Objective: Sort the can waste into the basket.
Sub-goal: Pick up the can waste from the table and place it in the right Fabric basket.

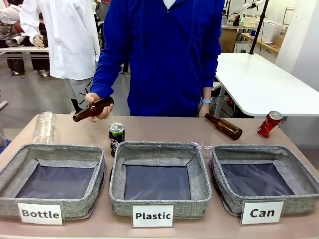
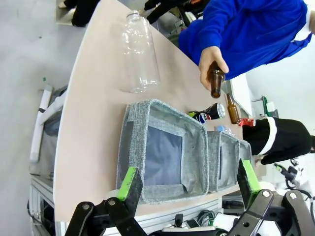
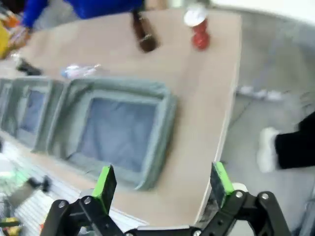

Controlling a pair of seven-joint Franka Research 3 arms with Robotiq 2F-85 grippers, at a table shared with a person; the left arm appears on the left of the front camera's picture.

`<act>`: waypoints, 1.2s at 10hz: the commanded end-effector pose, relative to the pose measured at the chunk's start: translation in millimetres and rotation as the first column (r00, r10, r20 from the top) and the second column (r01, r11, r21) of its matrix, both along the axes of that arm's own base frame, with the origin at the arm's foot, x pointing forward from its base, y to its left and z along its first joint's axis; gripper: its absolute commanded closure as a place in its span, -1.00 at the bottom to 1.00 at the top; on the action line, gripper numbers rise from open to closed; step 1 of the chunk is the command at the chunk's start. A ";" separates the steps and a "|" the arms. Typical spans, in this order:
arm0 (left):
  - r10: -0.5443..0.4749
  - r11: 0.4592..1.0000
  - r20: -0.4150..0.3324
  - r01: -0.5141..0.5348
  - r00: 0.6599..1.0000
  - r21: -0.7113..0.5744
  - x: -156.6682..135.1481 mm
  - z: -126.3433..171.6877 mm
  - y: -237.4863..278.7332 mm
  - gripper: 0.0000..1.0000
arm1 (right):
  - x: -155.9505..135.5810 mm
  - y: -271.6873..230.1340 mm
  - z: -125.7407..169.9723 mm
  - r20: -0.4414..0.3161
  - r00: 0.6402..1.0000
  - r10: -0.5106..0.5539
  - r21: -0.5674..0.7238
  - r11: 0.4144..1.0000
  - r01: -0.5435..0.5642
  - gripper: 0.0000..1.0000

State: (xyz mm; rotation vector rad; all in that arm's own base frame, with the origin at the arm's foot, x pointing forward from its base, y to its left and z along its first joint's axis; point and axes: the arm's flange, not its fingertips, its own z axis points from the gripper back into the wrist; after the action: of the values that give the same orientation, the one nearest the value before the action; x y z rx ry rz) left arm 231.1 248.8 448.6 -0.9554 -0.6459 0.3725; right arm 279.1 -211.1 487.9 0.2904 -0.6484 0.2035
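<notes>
Red can (image 3: 199, 30) sits well beyond the right gripper (image 3: 162, 169), past the basket (image 3: 165, 115). Dark can (image 2: 211, 112) stands far from the left gripper (image 2: 187, 169). Both grippers hover with fingers spread wide, empty.

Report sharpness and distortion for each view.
Front view: sharp, evenly lit, the basket labelled "Can" reads clearly. Left wrist view: sharp, but wide-angle bending curves the table edge. Right wrist view: blurred throughout; the red can is smeared, the green fingers somewhat crisper.
</notes>
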 end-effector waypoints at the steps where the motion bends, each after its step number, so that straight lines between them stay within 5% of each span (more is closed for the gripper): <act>1: -0.009 1.000 0.031 0.009 0.999 -0.002 1.6 1.1 1.6 -1.00 | 22.9 33.9 -24.0 0.174 0.985 0.005 -0.414 0.908 0.069 -1.00; 2: -0.009 1.000 0.031 0.009 0.999 -0.002 1.6 1.1 1.6 -1.00 | 28.4 40.8 -20.5 0.183 0.983 0.006 -0.444 0.892 0.078 -1.00; 3: -0.009 1.000 0.031 0.009 0.999 -0.002 1.6 1.1 1.6 -1.00 | 27.8 41.8 -14.8 0.131 0.991 -0.024 -0.335 0.940 0.067 -1.00; 4: -0.009 1.000 0.031 0.009 0.999 -0.002 1.6 1.1 1.6 -1.00 | 43.6 22.1 24.1 0.126 0.991 0.040 -0.309 0.951 0.001 -1.00; 5: -0.002 1.000 0.004 0.002 1.000 -0.003 0.4 1.1 0.1 -1.00 | 43.6 22.1 24.1 0.126 0.991 0.040 -0.309 0.951 0.001 -1.00; 6: 0.001 1.000 0.034 -0.002 0.999 0.015 -17.8 29.6 30.6 -1.00 | 54.8 25.9 26.5 0.152 0.987 0.043 -0.372 0.928 0.017 -1.00; 8: -0.047 0.999 0.076 0.047 0.996 -0.010 -56.3 58.3 51.6 -1.00 | 78.8 14.6 -15.0 0.112 0.957 0.268 -0.346 0.913 -0.216 -1.00; 12: -0.108 0.993 0.058 0.110 0.992 -0.041 -68.7 52.5 29.9 -1.00 | 135.6 28.0 -97.0 0.248 0.834 0.494 -0.438 0.825 -0.358 -1.00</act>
State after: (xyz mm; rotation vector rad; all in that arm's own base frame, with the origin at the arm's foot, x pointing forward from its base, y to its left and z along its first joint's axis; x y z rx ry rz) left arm 159.2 284.9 507.0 -1.0475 -0.6529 0.2817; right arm 385.9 -169.5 417.7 0.0252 -0.7682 0.7772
